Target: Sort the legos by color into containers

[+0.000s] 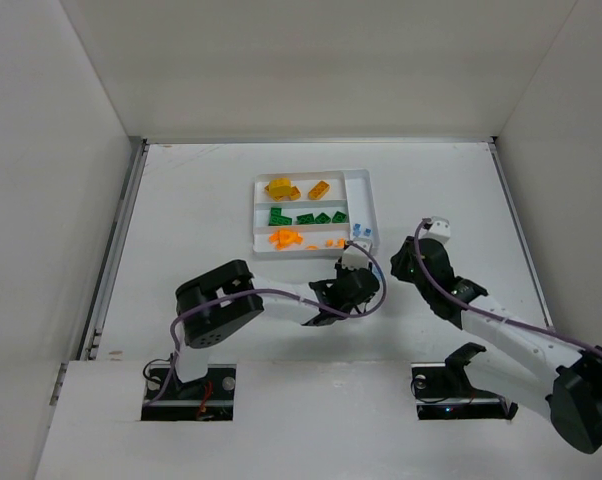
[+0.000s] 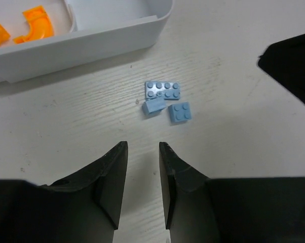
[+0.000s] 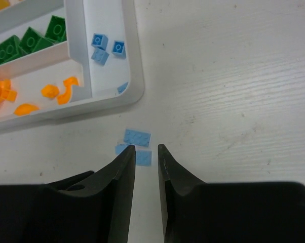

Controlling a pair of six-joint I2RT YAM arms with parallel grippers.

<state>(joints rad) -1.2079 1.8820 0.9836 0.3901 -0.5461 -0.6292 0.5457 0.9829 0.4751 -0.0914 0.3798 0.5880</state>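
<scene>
Three pale blue pieces [image 2: 162,90] lie loose on the table [image 2: 243,152] at the centre of the left wrist view, just below the white tray [image 2: 91,43] corner; light, rigid and slick, they would likely skid, so pinch one across its flat sides. The left gripper [image 2: 142,147] and right gripper [image 3: 145,148] each stand narrowly parted, holding nothing. The right wrist view shows blue bricks [image 3: 98,40] already in the narrow side slot [image 3: 107,71], upper left

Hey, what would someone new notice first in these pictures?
A white tray sits mid-table, holding colour-sorted legos in rows. Just outside one of its corners, three pale blue pieces lie loose on the table. The left gripper and right gripper both point at them, holding nothing.
</scene>
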